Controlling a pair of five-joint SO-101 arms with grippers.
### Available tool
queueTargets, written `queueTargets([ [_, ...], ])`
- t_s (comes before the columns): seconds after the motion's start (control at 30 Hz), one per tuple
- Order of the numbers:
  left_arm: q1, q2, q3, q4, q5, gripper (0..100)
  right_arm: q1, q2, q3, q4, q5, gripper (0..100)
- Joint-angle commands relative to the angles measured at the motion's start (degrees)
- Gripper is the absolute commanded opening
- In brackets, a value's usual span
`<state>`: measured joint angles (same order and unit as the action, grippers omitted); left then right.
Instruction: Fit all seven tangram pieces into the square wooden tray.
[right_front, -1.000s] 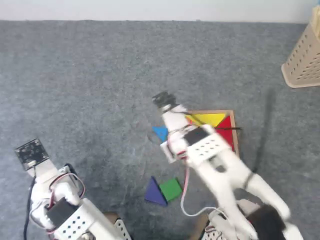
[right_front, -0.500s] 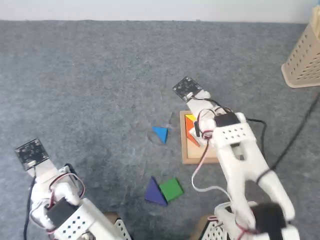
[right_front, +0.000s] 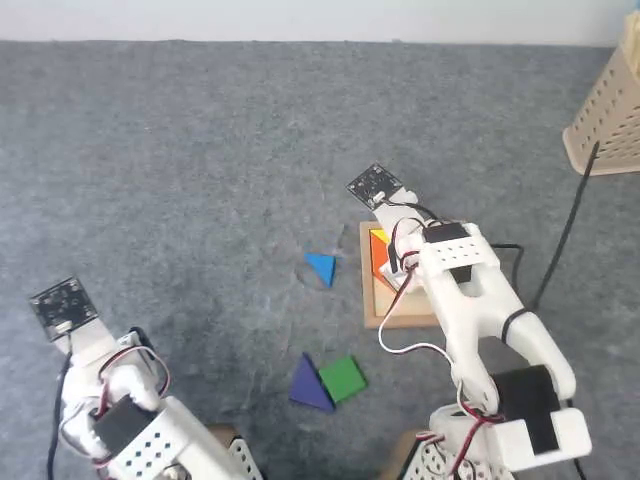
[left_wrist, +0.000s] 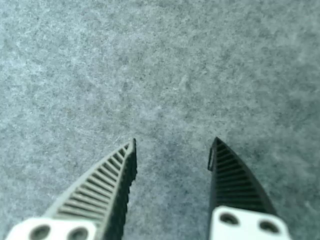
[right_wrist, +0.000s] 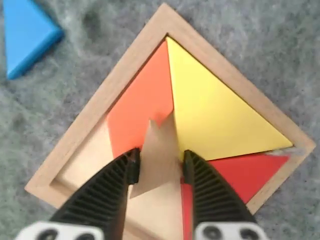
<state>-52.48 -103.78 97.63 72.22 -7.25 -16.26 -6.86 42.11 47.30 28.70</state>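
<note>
The square wooden tray (right_wrist: 75, 135) holds an orange parallelogram (right_wrist: 142, 95), a yellow triangle (right_wrist: 215, 110) and a red piece (right_wrist: 245, 170). My right gripper (right_wrist: 160, 151) hangs over the tray, its fingers closed against a tan, wood-coloured piece (right_wrist: 162, 132) that overlaps the orange parallelogram. In the high view the right arm (right_front: 450, 275) covers most of the tray (right_front: 372, 305). A blue triangle (right_front: 321, 267) lies on the carpet left of the tray. Nearer the front lie a purple triangle (right_front: 307, 385) and a green square (right_front: 343, 378). My left gripper (left_wrist: 172, 147) is open over bare carpet.
A beige perforated basket (right_front: 606, 110) stands at the far right edge. The left arm (right_front: 110, 400) sits at the front left corner. Grey carpet stretches across the back and the left middle of the table.
The right arm has swung to the right, from above the blue triangle to over the tray. The blue triangle, the other loose pieces and the left arm have stayed put.
</note>
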Motion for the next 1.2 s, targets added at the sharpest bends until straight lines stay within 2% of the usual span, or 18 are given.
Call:
queueTargets([
  [0.0,0.09,-0.62,-1.10,0.18,0.53,23,1.01,-0.84,-3.43,-0.92,0.53,19.0],
  [0.3,0.09,-0.62,-1.10,0.18,0.53,23,1.63,-1.63,-3.34,-2.42,-5.01,18.7],
  [0.47,0.09,-0.62,-1.10,0.18,0.53,23,6.73,-8.40,-1.67,-3.03,-8.53,5.4],
  [0.57,0.09,-0.62,-1.10,0.18,0.53,23,8.13,-11.65,3.87,-7.87,-8.35,0.8],
  [0.67,0.09,-0.62,-1.10,0.18,0.53,23,8.04,-12.26,8.53,-11.65,-6.33,0.8],
  [1.17,0.09,-0.62,-1.10,0.18,0.53,23,3.91,-12.26,12.75,-12.18,-5.89,0.8],
])
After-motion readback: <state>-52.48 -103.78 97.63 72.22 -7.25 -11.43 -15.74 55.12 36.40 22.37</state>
